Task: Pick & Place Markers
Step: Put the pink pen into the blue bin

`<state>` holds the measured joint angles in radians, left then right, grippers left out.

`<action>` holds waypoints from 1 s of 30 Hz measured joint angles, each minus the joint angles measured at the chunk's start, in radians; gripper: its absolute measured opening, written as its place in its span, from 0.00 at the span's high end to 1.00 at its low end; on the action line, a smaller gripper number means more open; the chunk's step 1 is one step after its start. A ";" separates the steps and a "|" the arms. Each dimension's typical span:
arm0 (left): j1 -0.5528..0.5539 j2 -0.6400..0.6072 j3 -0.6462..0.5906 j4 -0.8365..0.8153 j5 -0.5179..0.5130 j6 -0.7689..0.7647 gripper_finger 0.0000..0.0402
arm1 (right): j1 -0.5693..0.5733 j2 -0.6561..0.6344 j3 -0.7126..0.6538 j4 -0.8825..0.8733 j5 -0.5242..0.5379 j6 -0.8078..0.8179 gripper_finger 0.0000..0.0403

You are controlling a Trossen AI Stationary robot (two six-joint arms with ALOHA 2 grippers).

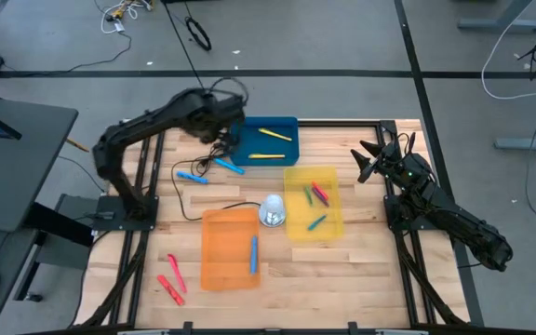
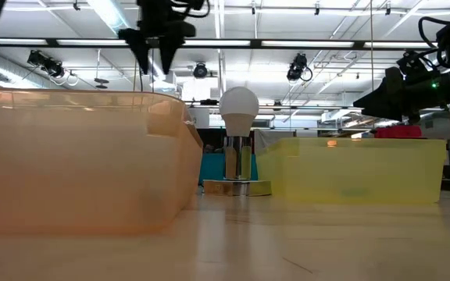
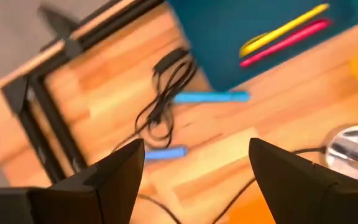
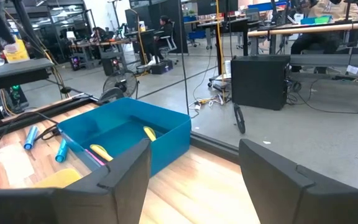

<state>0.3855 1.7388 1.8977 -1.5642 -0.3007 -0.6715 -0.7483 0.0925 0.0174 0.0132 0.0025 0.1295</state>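
Markers lie spread about. Two yellow ones [image 1: 274,136] and a pink one [image 3: 284,42] lie in the blue tray [image 1: 291,125]. Two light blue ones [image 1: 229,166] [image 1: 191,175] lie on the table beside it. Red, green and blue ones [image 1: 316,197] lie in the yellow tray [image 1: 291,228], and a blue one [image 1: 253,253] lies in the orange tray [image 1: 217,270]. Two red ones [image 1: 173,279] lie at the near left. My left gripper [image 3: 194,162] is open and empty, up above the blue tray's left edge. My right gripper [image 4: 194,162] is open and empty at the table's right edge.
A white bulb on a metal base [image 1: 273,210] stands between the orange and yellow trays. A black cable [image 1: 207,200] runs across the table from it, with a coil [image 3: 166,93] near the light blue markers. The table's black frame [image 1: 403,242] edges both sides.
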 joint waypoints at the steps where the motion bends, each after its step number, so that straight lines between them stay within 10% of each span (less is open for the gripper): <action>1: -0.009 -0.032 -0.043 0.002 -0.002 -0.036 0.26 | 0.000 0.000 0.000 0.000 0.000 0.000 0.39; 13: -0.230 -0.358 -0.407 0.025 0.005 -0.528 0.26 | 0.000 0.000 0.000 0.000 0.000 0.000 0.39; 30: -0.614 -0.426 -0.499 -0.006 0.034 -1.102 0.26 | 0.000 0.000 0.000 0.000 0.000 0.000 0.39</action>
<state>-0.2280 1.3125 1.3983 -1.5703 -0.2666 -1.7736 -0.7483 0.0923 0.0174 0.0132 0.0025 0.1294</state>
